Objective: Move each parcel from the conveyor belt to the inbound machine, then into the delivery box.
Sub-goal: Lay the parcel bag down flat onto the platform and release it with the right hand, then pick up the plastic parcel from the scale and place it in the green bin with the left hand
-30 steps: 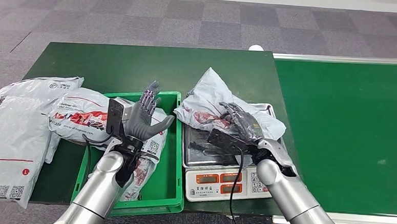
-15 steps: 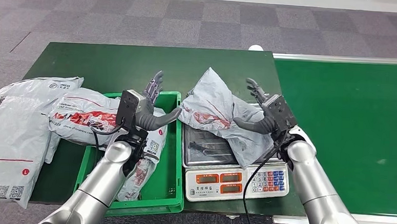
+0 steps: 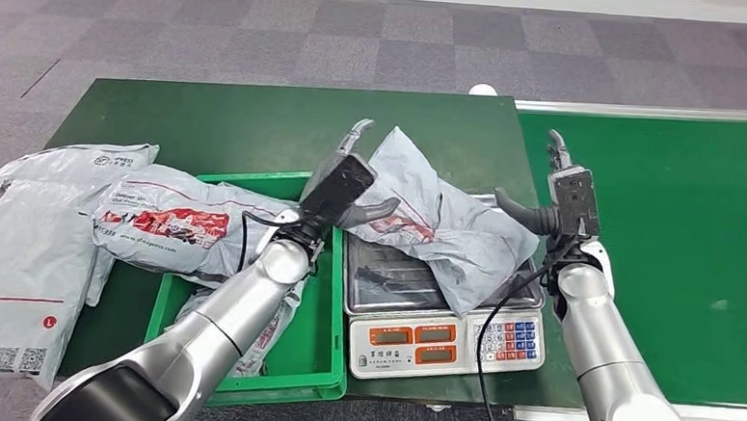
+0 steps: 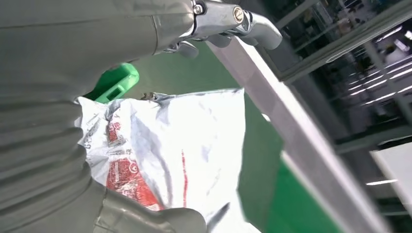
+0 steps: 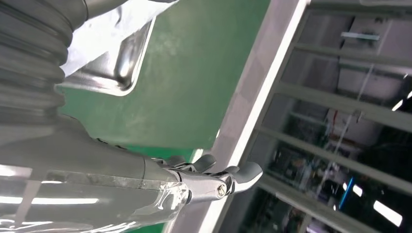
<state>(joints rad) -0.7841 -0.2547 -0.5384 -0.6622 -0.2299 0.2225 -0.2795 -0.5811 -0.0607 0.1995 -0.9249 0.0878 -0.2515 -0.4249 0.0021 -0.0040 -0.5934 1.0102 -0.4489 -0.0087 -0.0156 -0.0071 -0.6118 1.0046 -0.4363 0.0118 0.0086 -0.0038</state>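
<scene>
A crumpled grey parcel [image 3: 436,223] lies on the steel pan of the scale [image 3: 440,341], its far end sticking up and its near right corner draping over the pan's edge. The left hand [image 3: 352,176] hovers at the parcel's left side with fingers spread, gripping nothing. The right hand [image 3: 559,196] is raised off the parcel's right side, fingers apart and empty. More parcels [image 3: 171,224] lie across the green bin [image 3: 309,361] at the table's left end.
</scene>
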